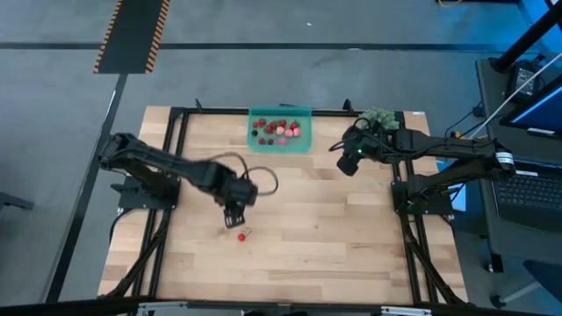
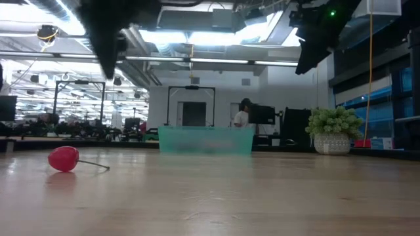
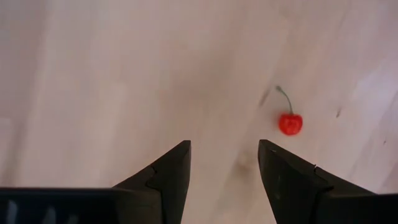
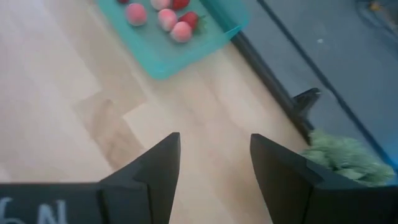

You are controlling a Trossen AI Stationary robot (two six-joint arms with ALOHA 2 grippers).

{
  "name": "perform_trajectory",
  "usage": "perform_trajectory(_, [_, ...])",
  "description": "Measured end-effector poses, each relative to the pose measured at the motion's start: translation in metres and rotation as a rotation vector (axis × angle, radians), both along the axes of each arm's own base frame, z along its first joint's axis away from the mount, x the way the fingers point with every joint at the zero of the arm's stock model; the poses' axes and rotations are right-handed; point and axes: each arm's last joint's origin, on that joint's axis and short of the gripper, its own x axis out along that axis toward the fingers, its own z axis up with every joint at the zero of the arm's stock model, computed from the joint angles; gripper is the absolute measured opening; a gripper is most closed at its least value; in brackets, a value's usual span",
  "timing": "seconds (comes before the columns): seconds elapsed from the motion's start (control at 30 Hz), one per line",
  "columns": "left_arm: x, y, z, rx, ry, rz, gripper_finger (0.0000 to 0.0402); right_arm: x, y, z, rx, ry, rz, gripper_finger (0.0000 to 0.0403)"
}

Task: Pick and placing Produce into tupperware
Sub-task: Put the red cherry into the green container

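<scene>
A single red cherry-like piece with a thin stem lies on the bare wood near the table's middle; it shows in the low view and in the left wrist view. My left gripper hovers open just above and beside it, fingers pointing down. The teal tupperware sits at the far edge, holding several red and pale pink pieces. My right gripper hangs open in the air to the right of the container.
A green leafy clump in a pot stands at the far right corner, close to my right arm. A black frame rail runs along the far edge. Bare wood spreads across the near half.
</scene>
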Motion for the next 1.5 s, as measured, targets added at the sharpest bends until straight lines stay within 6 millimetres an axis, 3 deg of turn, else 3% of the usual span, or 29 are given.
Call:
perform_trajectory(0.23, [-0.021, -0.056, -0.032, -0.058, 0.006, 0.016, 0.0175, 0.003, 0.003, 0.0, 0.1, -0.036, 0.063, 0.0197])
perform_trajectory(0.43, [-0.046, -0.108, -0.031, 0.033, -0.126, -0.003, 0.0168, 0.019, 0.009, -0.001, 0.147, -0.115, 0.164, 0.0197])
perform_trajectory(0.63, [-0.078, -0.141, -0.027, 0.217, -0.323, -0.093, 0.0155, 0.057, 0.028, -0.018, 0.187, -0.17, 0.294, 0.0197])
perform_trajectory(0.77, [-0.097, -0.134, -0.011, 0.431, -0.473, -0.12, 0.0147, 0.091, 0.041, -0.038, 0.238, -0.222, 0.429, 0.0197])
perform_trajectory(0.9, [-0.113, -0.113, 0.012, 0.621, -0.601, -0.122, 0.0141, 0.123, 0.05, -0.062, 0.299, -0.293, 0.557, 0.0197])
perform_trajectory(1.07, [-0.133, -0.084, 0.03, 0.703, -0.719, -0.1, 0.0134, 0.155, 0.061, -0.09, 0.336, -0.334, 0.663, 0.0197])
perform_trajectory(1.3, [-0.169, -0.033, -0.008, 0.637, -0.931, 0.087, 0.0112, 0.197, 0.073, -0.105, 0.277, -0.292, 0.769, 0.0197])
perform_trajectory(1.5, [-0.178, -0.018, -0.03, 0.568, -1.086, 0.172, 0.0079, 0.223, 0.096, -0.121, 0.257, -0.263, 0.855, 0.0197])
